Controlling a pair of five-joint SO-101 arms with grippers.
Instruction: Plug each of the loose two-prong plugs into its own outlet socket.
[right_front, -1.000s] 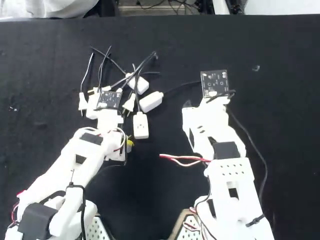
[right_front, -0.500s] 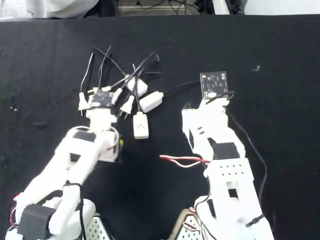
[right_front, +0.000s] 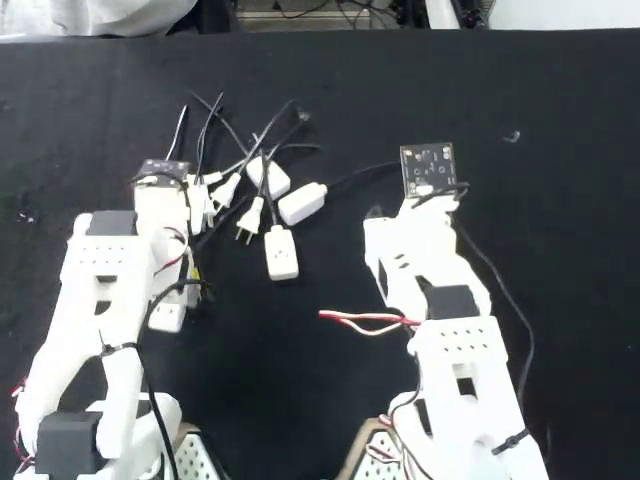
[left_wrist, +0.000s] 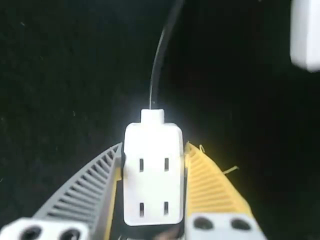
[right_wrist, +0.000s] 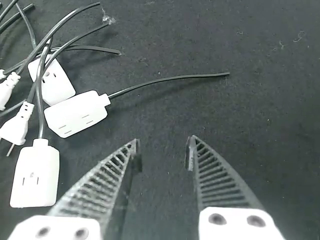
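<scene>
Outlet socket (left_wrist: 152, 175) clamped between left jaws, swung leftward off the heap of plugs (right_front: 253, 213) within 1 second, now just beside it. Right jaws apart, idle near heap. Likely staging for 1 plug.

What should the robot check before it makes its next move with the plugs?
1. Left claw grips a white socket by its sides: ok.
2. That socket's slots are empty and face the wrist camera: ok.
3. Right claw is open and holds nothing: ok.
4. A loose plug lies beside a free socket, ready to be picked up: ok.
5. Black cords are free of tangles: not ok, they cross one another.
6. The plug's prongs are straight: cannot tell.
</scene>
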